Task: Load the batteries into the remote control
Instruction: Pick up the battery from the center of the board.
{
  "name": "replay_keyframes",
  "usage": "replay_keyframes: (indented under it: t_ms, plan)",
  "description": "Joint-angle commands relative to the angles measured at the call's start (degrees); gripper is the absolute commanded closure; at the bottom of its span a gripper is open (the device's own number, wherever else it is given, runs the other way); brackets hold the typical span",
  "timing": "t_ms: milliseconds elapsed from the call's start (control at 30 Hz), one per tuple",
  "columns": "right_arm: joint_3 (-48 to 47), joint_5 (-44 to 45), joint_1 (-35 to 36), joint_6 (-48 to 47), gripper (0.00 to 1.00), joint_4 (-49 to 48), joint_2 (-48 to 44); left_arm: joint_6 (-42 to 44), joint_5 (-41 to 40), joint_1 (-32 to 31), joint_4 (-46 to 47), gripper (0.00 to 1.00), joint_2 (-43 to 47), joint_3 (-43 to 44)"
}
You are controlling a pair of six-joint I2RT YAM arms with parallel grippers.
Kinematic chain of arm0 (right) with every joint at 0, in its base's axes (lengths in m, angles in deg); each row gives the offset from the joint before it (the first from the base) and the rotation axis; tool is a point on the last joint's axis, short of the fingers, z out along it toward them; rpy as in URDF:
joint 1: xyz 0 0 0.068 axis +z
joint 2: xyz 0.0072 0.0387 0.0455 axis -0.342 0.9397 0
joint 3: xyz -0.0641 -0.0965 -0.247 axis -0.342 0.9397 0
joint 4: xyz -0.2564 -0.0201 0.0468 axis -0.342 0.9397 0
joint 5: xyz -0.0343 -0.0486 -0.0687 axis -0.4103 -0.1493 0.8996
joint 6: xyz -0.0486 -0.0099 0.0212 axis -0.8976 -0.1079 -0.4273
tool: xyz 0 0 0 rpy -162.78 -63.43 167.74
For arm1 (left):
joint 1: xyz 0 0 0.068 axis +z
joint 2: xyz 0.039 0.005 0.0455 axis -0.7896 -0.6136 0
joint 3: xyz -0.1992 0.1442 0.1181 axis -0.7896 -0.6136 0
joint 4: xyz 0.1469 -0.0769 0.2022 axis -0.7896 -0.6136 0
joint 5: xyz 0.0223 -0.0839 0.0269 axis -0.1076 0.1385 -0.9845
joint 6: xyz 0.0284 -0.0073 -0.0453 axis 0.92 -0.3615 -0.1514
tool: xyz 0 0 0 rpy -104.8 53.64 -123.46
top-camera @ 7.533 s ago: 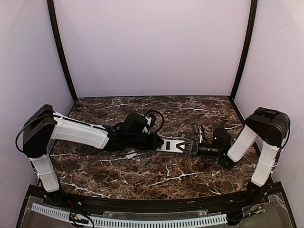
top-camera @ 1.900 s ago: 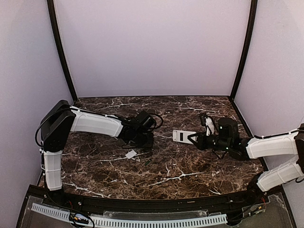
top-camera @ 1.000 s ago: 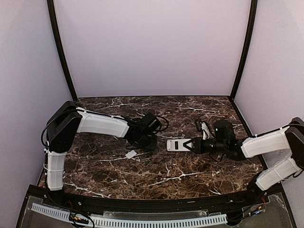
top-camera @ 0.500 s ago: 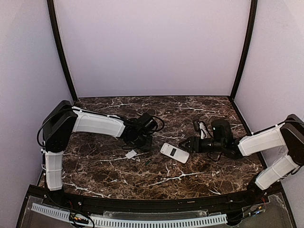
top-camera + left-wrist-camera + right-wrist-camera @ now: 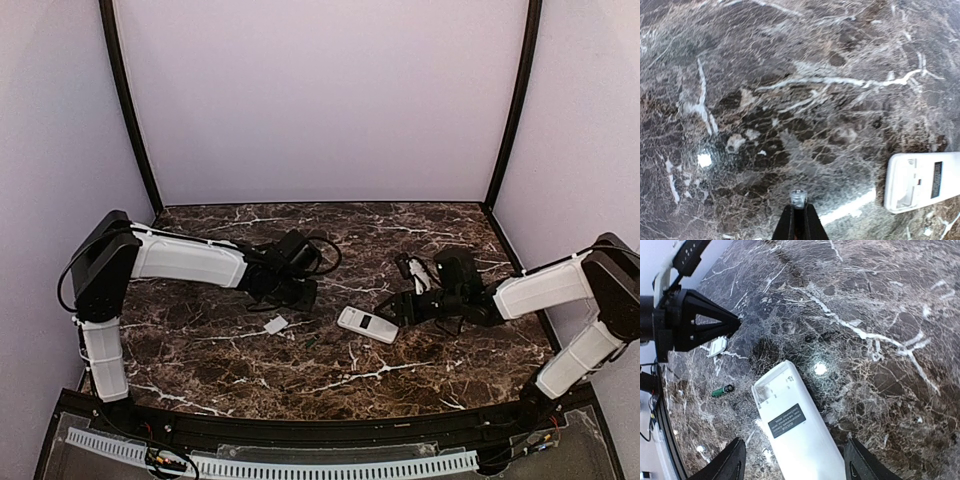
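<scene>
The remote control (image 5: 366, 324) lies flat on the marble, white back up, its label and uncovered battery recess showing (image 5: 790, 420). My right gripper (image 5: 397, 307) is just right of it, open. Its fingers (image 5: 726, 463) straddle the remote's near end (image 5: 792, 466) with a gap on each side. My left gripper (image 5: 302, 294) hovers left of the remote, shut on a battery (image 5: 798, 198) whose silvery end sticks out past the tips (image 5: 798, 212). A second, green battery (image 5: 722, 390) lies loose on the marble beside the remote.
A small white cover piece (image 5: 275, 324) lies on the table below my left gripper, and the right wrist view shows it too (image 5: 717, 347). The remote's end shows at the right edge of the left wrist view (image 5: 925, 181). Walls enclose the table on three sides.
My right gripper has opened and let go of the remote, which now lies angled on the marble. My left gripper, still shut on its battery, has shifted slightly left.
</scene>
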Motion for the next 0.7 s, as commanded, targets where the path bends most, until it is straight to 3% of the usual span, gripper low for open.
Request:
replay_keyframes:
  t_ms: [0, 267, 667]
  plan:
    - [-3.2, -1.2, -0.1, -10.5, 0.33, 5.2, 2.0, 5.2, 4.5, 0.5, 4.5, 0.99, 4.7, -0.6]
    - [-2.0, -1.5, 1.0, -17.4, 0.34, 9.0, 2.2, 4.8, 15.5, 2.9, 10.4, 1.00, 6.7, -3.3]
    - [-3.5, 3.7, 9.6, -19.8, 0.37, 9.6, 9.1, 7.7, 19.5, 3.4, 12.9, 1.00, 9.1, -5.9]
